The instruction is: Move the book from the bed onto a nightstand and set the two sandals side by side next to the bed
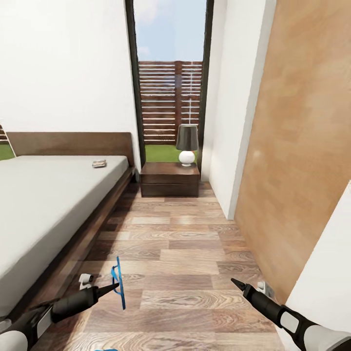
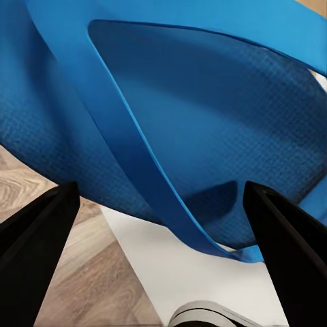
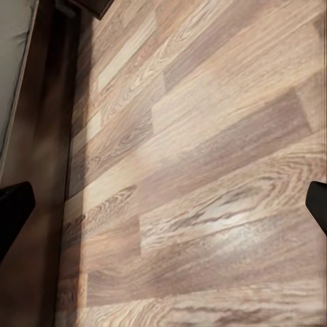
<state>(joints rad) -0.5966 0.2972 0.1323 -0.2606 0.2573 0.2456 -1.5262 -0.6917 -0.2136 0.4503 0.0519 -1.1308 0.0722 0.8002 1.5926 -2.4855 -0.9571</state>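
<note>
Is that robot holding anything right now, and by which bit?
Yes: the left gripper holds a blue sandal by its thin strap. The right gripper is empty.

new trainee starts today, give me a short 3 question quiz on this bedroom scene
1. True or false: the small beige paperback book lies on the light-grey mattress bed.
2. What does the left gripper hold? A) bright blue strap sandal B) lamp C) nothing
3. Fill in: the dark-shaded white-based lamp stands on the dark-brown wooden ____.

Key: 1 true; 2 A; 3 nightstand. The right gripper hangs over bare floor.
</note>
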